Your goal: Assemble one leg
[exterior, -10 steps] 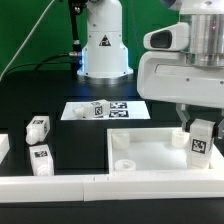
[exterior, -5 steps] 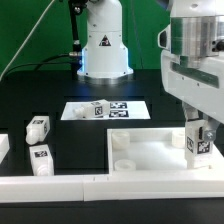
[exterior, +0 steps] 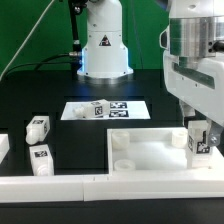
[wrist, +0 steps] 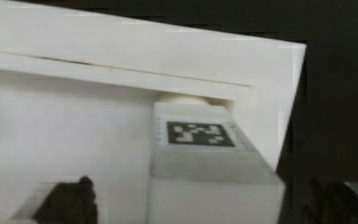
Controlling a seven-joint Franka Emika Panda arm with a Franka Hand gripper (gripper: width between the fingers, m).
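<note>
My gripper (exterior: 198,134) is open around a white leg (exterior: 200,142) with a black-and-white tag. The leg stands upright at the near corner of the large white tabletop (exterior: 150,156), on the exterior view's right. In the wrist view the leg (wrist: 208,150) stands between the dark fingers (wrist: 66,200), its far end against the tabletop's corner rim (wrist: 194,80). I cannot tell whether the leg sits in a socket. The gripper also shows in the wrist view (wrist: 202,205).
Two loose legs (exterior: 37,128) (exterior: 41,158) lie on the black table at the exterior view's left. Another leg (exterior: 97,108) rests on the marker board (exterior: 128,106). A white rail (exterior: 60,185) runs along the front. The arm's base (exterior: 103,45) stands behind.
The gripper has opened around the leg. The loose legs have not moved.
</note>
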